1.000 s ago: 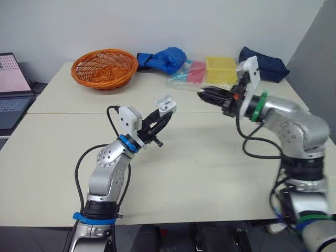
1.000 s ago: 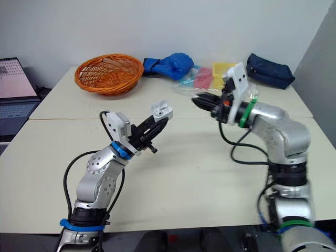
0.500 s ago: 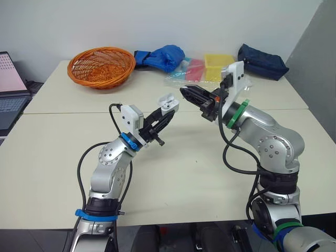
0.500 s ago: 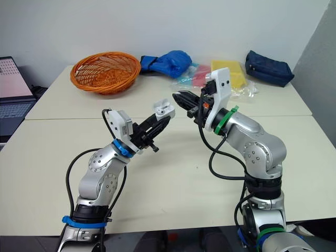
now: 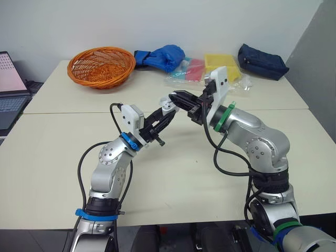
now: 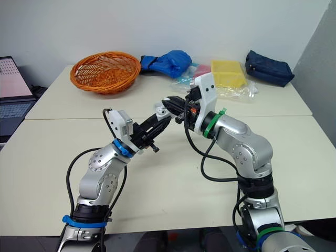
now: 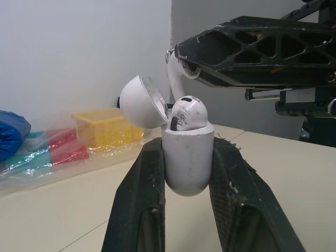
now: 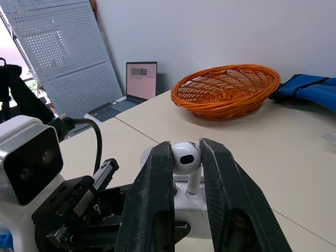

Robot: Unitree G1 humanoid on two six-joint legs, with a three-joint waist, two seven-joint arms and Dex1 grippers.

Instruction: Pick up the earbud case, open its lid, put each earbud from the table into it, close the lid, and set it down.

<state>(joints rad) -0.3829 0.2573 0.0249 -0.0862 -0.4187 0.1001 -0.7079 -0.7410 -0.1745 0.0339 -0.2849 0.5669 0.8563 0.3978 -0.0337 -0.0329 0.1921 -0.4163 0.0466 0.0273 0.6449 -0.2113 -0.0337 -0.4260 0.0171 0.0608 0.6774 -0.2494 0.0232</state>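
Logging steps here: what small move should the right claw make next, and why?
Probably lower the right claw to seat its earbud in the earbud case: the left claw holds it, lid open, a second earbud already seated, and the held one hangs just above.

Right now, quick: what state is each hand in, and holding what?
Left hand: closed on the small white plastic earbud case, lid open.
Right hand: closed on a white earbud.
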